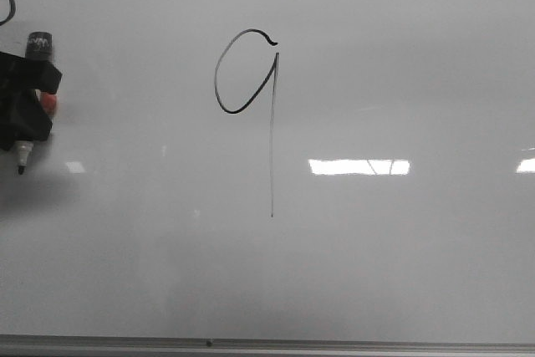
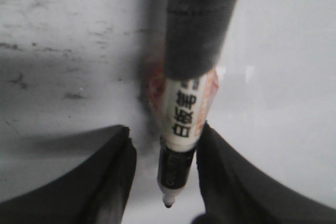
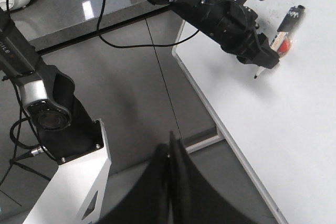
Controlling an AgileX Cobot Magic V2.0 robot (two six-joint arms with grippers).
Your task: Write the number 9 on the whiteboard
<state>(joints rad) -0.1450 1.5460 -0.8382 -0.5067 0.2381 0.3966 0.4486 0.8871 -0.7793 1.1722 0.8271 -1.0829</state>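
The number 9 [image 1: 272,148] is drawn in thin black marker at the middle of the whiteboard [image 1: 401,81]: an oval loop with a small hook and a long faint tail. My left gripper [image 1: 29,135] is at the board's far left, opening around a black-and-white marker [image 1: 25,154] whose tip points down, well to the left of the 9. In the left wrist view the marker [image 2: 184,114] sits between the fingers of my left gripper [image 2: 164,129], tip just off the board. My right gripper [image 3: 170,145] is shut and empty, off the board beside its edge.
The board's grey frame edge [image 1: 334,344] runs along the near side. Part of the left arm's black cable [image 1: 8,6] shows at the top left. The right wrist view shows the left arm [image 3: 220,14] over the whiteboard [image 3: 294,119], and a white robot base [image 3: 68,182].
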